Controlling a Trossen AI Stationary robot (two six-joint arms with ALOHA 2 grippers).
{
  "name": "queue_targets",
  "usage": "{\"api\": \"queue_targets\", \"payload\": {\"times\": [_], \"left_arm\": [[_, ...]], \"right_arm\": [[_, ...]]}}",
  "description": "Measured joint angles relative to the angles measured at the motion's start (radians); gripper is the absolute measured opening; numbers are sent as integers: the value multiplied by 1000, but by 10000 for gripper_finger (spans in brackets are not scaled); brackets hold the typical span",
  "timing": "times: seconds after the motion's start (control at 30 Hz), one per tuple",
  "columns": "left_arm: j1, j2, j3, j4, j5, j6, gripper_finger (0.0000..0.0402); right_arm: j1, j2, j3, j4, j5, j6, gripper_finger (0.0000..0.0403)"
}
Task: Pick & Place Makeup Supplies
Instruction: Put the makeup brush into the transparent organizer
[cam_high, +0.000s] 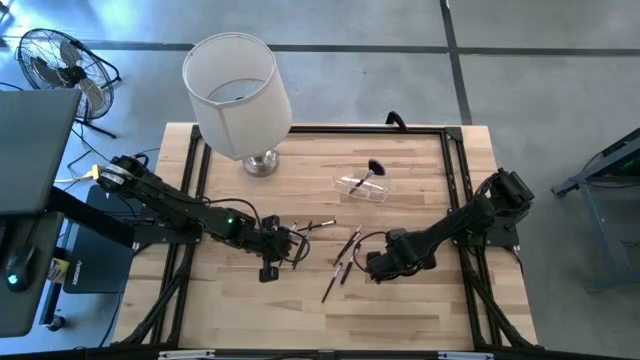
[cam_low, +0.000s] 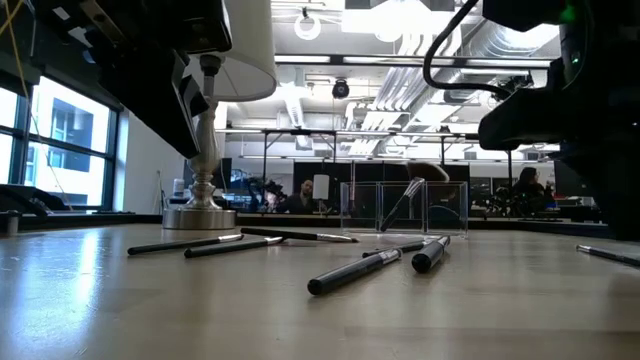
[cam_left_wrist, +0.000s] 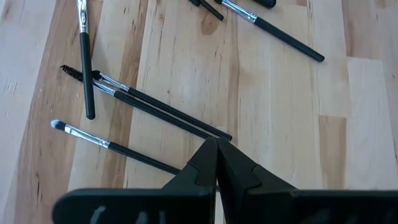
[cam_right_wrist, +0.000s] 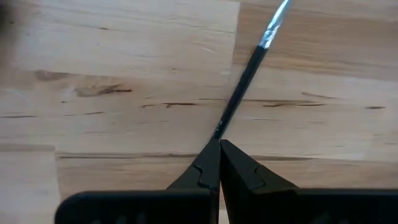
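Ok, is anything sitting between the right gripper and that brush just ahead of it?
Nothing visible. The right gripper is shut, and the brush has its handle end right at the fingertips on the bare table; whether it is pinched is unclear. The left gripper, also shut, is over other brushes.

On the desk (cam_high: 420, 310) lie about eight thin makeup brushes and pencils (cam_high: 343, 262), one fluffy-headed brush (cam_high: 372, 172) resting in one clear plastic holder (cam_high: 362, 188), one lamp (cam_high: 238, 95) standing behind them, and two grippers, left (cam_high: 296, 240) and right (cam_high: 368, 262).
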Motion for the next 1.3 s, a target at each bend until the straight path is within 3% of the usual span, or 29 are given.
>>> {"api": "queue_targets", "payload": {"times": [0.8, 1.3], "left_arm": [[85, 0, 0, 2, 86, 49, 0], [85, 0, 0, 3, 86, 68, 0]], "right_arm": [[0, 0, 0, 3, 11, -28, 5], [0, 0, 0, 6, -1, 24, 149]]}}
